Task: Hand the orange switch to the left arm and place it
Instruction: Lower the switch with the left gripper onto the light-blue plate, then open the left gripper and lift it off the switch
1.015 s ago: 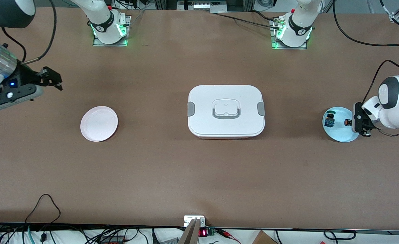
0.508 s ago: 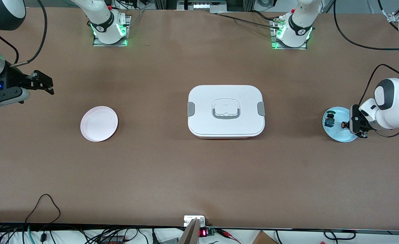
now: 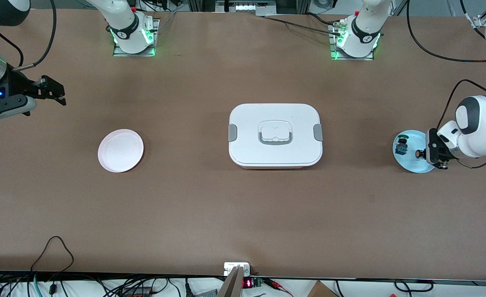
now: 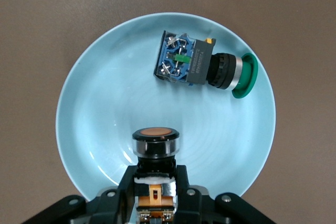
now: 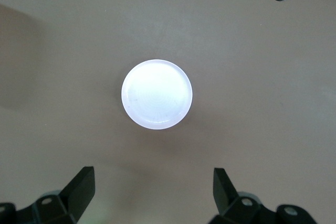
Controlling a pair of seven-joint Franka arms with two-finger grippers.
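The orange switch (image 3: pixel 418 153) is over the small blue plate (image 3: pixel 412 164) at the left arm's end of the table. My left gripper (image 3: pixel 428 153) is shut on its body; in the left wrist view the orange cap (image 4: pixel 156 134) sticks out from between the fingers (image 4: pixel 124 182) over the plate (image 4: pixel 94 108). I cannot tell whether the switch touches the plate. My right gripper (image 3: pixel 55 91) is open and empty in the air at the right arm's end, with the fingers spread wide in the right wrist view (image 5: pixel 155 184). The white lidded box (image 3: pixel 275 134) stands mid-table between the plates.
A green-capped switch (image 3: pixel 401 144) lies on the blue plate, also seen in the left wrist view (image 4: pixel 205 66). An empty pink plate (image 3: pixel 120 150) sits toward the right arm's end and shows in the right wrist view (image 5: pixel 157 94). A black cable (image 3: pixel 53 247) loops at the table's near edge.
My right gripper has drawn back toward its end of the table. My left gripper with the orange switch has lowered slightly toward the blue plate and is still moving.
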